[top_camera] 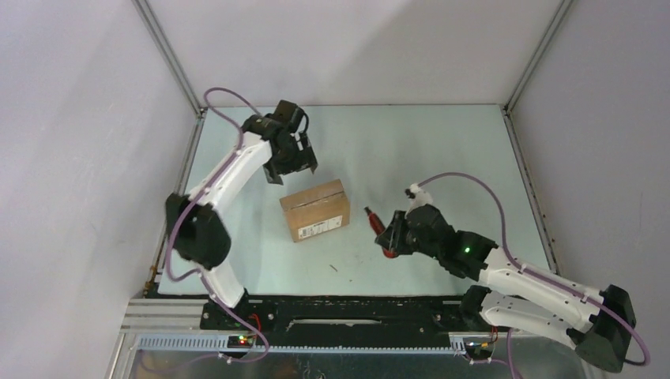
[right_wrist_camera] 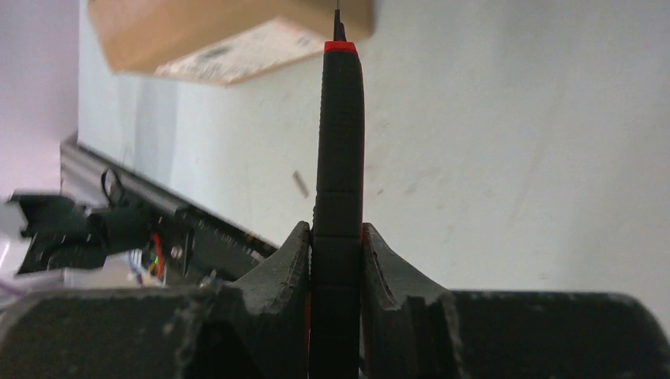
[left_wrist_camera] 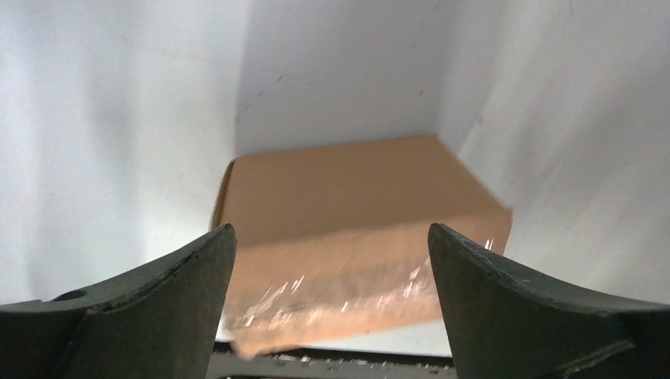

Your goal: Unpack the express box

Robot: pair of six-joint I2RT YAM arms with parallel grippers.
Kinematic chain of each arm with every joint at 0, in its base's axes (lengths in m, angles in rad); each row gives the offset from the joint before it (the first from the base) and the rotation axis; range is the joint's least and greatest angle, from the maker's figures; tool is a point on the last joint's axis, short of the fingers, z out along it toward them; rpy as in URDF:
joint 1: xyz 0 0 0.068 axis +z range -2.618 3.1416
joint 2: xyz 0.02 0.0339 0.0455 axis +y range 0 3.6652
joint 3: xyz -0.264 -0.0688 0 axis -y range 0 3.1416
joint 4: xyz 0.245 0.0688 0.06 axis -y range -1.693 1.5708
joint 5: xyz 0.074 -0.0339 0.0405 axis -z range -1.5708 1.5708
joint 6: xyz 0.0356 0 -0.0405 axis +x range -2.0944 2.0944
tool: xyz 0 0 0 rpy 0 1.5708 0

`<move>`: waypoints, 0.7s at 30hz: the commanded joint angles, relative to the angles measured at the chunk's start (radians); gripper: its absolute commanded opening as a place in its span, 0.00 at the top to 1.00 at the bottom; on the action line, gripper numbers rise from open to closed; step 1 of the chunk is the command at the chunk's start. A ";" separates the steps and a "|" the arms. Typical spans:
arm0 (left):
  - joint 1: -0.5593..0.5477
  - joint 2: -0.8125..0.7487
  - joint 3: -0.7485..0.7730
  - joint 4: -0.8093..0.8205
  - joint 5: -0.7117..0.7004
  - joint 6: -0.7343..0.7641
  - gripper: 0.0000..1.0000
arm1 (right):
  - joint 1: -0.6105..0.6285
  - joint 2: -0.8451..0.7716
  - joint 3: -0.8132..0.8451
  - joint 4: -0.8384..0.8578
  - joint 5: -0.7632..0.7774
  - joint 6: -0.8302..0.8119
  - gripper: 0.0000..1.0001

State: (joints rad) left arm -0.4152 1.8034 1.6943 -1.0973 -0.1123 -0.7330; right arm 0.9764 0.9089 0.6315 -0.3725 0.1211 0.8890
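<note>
Pale table (top_camera: 442,158), white walls all round. Sitting near table centre, express box (top_camera: 315,209), flaps shut, label side facing the near edge. Reaching far out with left arm, elbow bent, hanging left gripper (top_camera: 292,170) just behind box, fingers spread wide, touching nothing. Stretching right arm in low from the right, clamping right gripper (top_camera: 389,233) on red-and-black knife (right_wrist_camera: 340,142), tip pointing at box, apart from it.

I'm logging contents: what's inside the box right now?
Its contents cannot be seen: the box is closed, with shiny tape on it. Only the brown cardboard outside and a white label on its near side show.
</note>
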 commanded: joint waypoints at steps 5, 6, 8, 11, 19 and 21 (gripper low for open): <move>-0.044 -0.469 -0.358 -0.041 -0.075 -0.104 0.08 | -0.275 0.085 0.103 0.133 -0.080 -0.198 1.00; -0.066 -0.505 -0.406 -0.040 -0.070 -0.116 0.09 | -0.290 0.120 0.121 0.187 -0.097 -0.230 1.00; -0.123 -0.566 -0.484 -0.046 -0.047 -0.144 0.09 | -0.323 0.202 0.167 0.284 -0.146 -0.300 1.00; -0.234 -0.633 -0.594 -0.033 -0.025 -0.203 0.10 | -0.367 0.339 0.239 0.416 -0.238 -0.408 1.00; -0.256 -0.595 -0.810 0.154 0.029 -0.287 0.10 | -0.422 0.641 0.397 0.469 -0.502 -0.597 1.00; -0.212 -0.562 -0.813 0.180 0.021 -0.272 0.10 | -0.418 0.662 0.399 0.461 -0.530 -0.605 1.00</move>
State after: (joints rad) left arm -0.6914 1.1957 0.9043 -1.0409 -0.0910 -0.9737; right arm 0.5514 1.5291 0.9859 0.0338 -0.2680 0.3847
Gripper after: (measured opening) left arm 0.898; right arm 0.250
